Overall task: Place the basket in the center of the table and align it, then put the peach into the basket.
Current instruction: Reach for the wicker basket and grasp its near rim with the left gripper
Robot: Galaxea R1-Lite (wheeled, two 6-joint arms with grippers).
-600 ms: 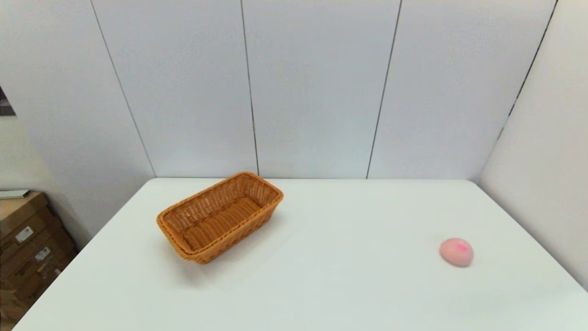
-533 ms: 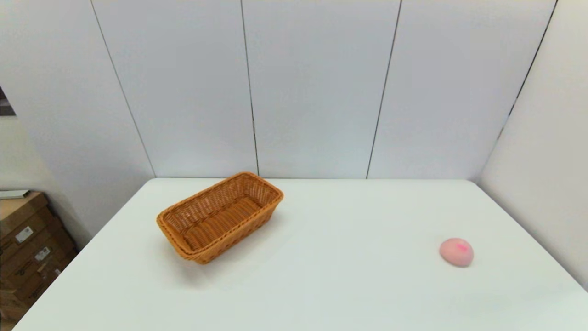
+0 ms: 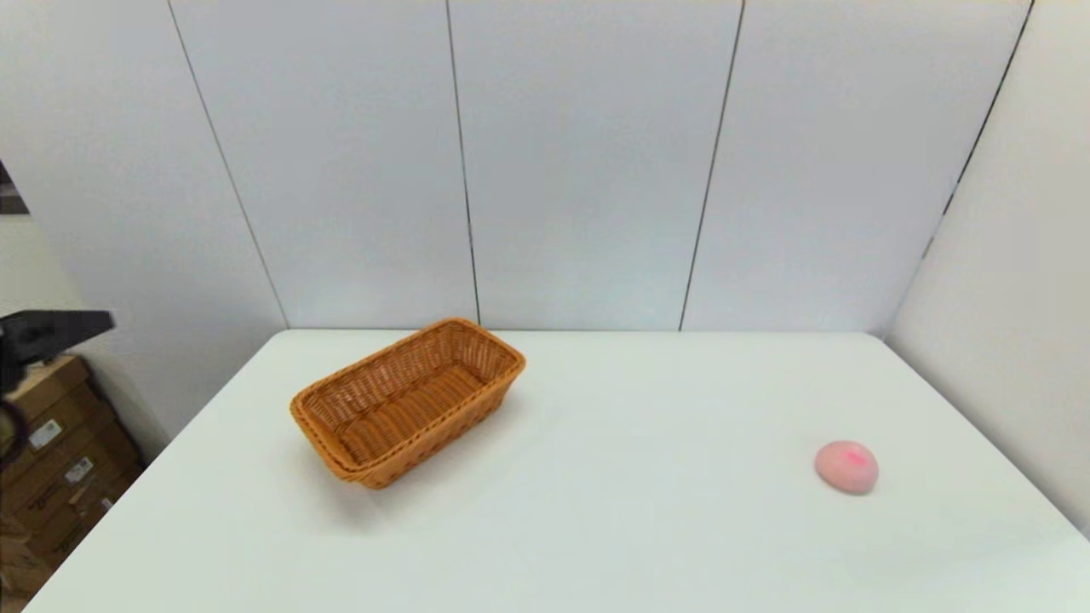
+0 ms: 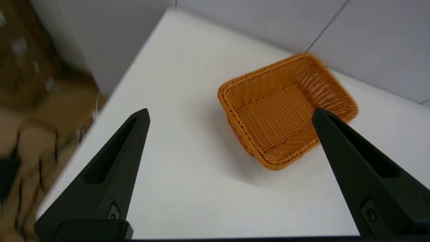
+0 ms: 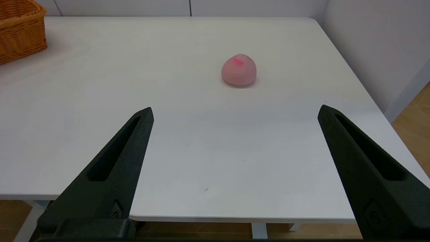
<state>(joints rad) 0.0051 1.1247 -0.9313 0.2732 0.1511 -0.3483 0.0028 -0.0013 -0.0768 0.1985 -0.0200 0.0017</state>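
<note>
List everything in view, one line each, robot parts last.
basket: one, orange-brown wicker, empty, on the table's left half toward the far edge, set at an angle to the table's edges.
peach: one, pale pink with a brighter pink patch, on the table's right side, well apart from the basket.
table: one, white, filling the foreground.
wall panels: pale grey, behind and right of the table.
cardboard boxes: brown, on the floor left of the table.
left claw: one, black, open, raised near the table's left edge, pointed toward the basket.
right claw: one, black, open, above the table's near edge, pointed toward the peach.
</note>
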